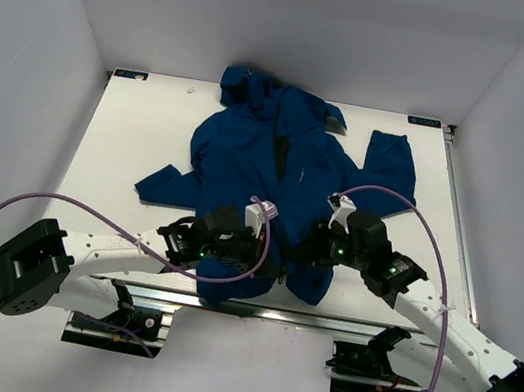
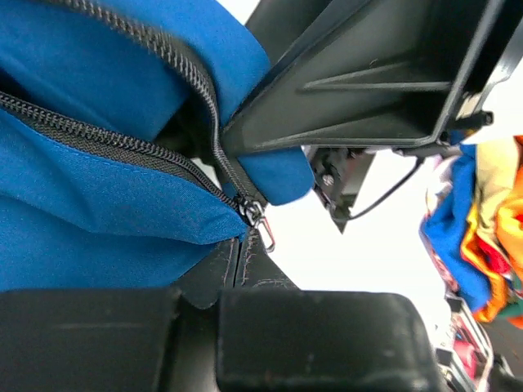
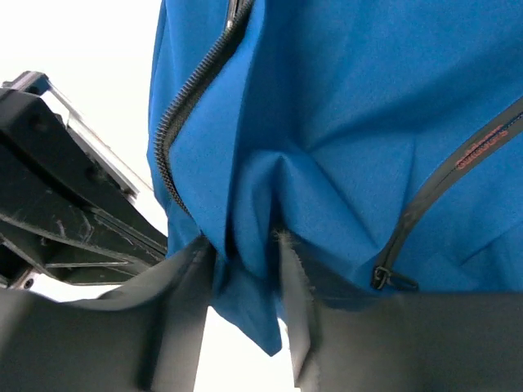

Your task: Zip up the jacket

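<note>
The dark blue hooded jacket [image 1: 259, 155] lies flat on the white table [image 1: 141, 134], hood at the far side, its front zipper open along most of its length. Both grippers are at its near hem. My left gripper [image 1: 267, 253] is shut on the hem just under the zipper slider [image 2: 255, 214], whose metal pull [image 2: 266, 238] hangs free; its jaws [image 2: 235, 263] are pressed together. My right gripper [image 1: 311, 250] is partly open around a fold of blue hem fabric [image 3: 245, 253], beside the open zipper teeth [image 3: 192, 98]. A pocket zip [image 3: 441, 188] runs to the right.
The jacket's hem hangs over the table's near edge rail [image 1: 321, 320]. Purple cables [image 1: 87, 211] loop over both arms. The two grippers are close together; the right one fills the top of the left wrist view [image 2: 368, 73]. A pile of coloured cloth [image 2: 482, 237] lies off the table.
</note>
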You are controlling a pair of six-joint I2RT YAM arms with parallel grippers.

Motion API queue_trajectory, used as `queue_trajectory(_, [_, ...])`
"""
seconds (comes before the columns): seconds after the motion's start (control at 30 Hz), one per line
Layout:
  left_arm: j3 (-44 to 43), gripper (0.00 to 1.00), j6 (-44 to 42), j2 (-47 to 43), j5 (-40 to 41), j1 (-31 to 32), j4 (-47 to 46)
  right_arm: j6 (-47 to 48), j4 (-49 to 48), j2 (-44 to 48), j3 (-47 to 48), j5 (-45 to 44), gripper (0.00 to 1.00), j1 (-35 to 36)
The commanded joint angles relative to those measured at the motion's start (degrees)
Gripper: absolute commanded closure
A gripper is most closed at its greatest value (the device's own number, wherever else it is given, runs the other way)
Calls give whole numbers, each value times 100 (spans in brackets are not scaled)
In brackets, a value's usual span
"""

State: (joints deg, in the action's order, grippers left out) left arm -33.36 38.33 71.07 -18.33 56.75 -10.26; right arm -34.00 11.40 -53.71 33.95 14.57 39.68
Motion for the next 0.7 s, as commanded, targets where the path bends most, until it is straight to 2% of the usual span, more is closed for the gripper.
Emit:
queue_trajectory(0.0, [-144, 100, 184, -93, -777, 99, 226, 411, 116, 247, 410, -366, 56, -75])
queue_trajectory(0.13, [-197, 100, 237, -137, -813, 99, 358, 683, 450, 388, 664, -341, 46, -57])
queue_trajectory(0.23, [-293, 100, 263, -102, -839, 99, 455, 1017, 933, 362, 963, -489, 11, 83])
queue_trajectory(0.47, [-408, 100, 316, -58, -813, 99, 622, 1658, 1645, 607, 1499, -1306, 11, 733])
queue_trajectory(0.5, [-408, 100, 316, -67, -804, 99, 631, 1808, 1742, 616, 1587, -1777, 10, 882])
queue_trajectory(0.6, [-434, 100, 360, -58, -778, 99, 648, 2124, 2076, 573, 1904, -2385, 11, 1646])
queue_trajectory(0.67, [-487, 100, 369, -58, -760, 99, 692, 2292, 2435, 415, 2185, -2826, 11, 2471])
